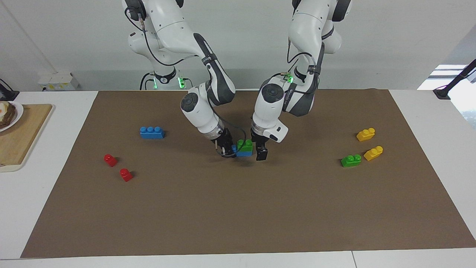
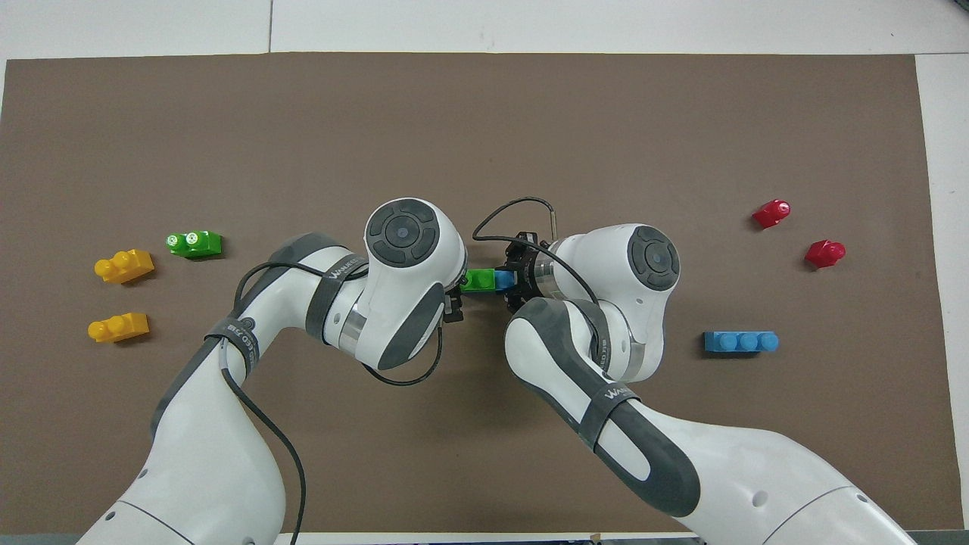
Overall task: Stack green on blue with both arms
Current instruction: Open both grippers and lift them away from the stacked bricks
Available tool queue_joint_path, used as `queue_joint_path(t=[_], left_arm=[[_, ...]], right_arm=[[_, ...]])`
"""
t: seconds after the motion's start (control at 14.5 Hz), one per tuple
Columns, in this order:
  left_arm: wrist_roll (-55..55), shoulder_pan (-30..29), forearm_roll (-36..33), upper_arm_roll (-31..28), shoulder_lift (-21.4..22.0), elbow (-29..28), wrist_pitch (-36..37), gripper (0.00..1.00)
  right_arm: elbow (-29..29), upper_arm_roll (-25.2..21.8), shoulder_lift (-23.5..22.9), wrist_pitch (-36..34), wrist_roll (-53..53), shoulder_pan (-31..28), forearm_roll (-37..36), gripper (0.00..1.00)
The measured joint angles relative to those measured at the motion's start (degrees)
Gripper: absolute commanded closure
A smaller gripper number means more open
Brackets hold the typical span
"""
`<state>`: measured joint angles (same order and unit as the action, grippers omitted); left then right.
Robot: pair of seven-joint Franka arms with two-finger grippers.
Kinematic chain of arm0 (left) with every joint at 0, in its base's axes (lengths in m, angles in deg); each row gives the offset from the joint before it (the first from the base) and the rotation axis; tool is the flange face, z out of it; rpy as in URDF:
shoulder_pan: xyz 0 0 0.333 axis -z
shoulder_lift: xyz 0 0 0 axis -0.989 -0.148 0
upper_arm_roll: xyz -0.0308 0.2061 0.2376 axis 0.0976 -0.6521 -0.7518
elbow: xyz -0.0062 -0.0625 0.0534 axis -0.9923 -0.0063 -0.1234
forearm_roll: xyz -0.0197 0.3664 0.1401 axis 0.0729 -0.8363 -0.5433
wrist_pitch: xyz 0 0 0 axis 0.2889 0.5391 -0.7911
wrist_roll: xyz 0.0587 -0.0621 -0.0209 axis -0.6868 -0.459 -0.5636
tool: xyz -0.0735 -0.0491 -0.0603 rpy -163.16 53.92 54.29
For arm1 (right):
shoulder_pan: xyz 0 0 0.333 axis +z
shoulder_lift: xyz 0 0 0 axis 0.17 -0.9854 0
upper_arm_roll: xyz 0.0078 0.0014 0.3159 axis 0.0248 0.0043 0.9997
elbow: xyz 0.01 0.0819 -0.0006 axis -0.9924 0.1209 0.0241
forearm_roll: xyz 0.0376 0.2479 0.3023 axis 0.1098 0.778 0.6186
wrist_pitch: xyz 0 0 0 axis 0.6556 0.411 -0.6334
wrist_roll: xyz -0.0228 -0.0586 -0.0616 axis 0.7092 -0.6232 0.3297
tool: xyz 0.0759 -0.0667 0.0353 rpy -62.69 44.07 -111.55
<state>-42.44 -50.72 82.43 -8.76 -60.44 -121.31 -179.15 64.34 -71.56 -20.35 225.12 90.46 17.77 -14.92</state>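
The green brick sits on the blue brick; the left hand, spread, hangs beside it, while the right hand reaches the blue brick's end, grip unclear.

Two red bricks, two yellow bricks.

Mid-mat access is obstructed: the green brick sits on the blue brick, hemmed by the right gripper at one end and the left gripper just beside the other. Both forearms overhang the mat on the robots' side of the stack. Loose bricks stand well apart at either end of the counter; bare brown mat lies between them, farther from the robots.
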Motion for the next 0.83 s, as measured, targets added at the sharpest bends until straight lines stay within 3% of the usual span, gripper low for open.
queue_joint_path(t=[0.41, 0.83], left_arm=[[18.0, -8.7, -0.2, -0.2, 10.7, 1.0, 16.7, 0.0], [38.0, -19.4, -0.3, -0.3, 15.2, 1.0, 20.6, 0.0]], right_arm=[[-1.1, -0.1, 0.3, -2.6, 0.0, -3.5, 0.0, 0.04], [-3.0, -0.2, 3.1, -9.7, -2.1, -8.8, 0.0, 0.03]])
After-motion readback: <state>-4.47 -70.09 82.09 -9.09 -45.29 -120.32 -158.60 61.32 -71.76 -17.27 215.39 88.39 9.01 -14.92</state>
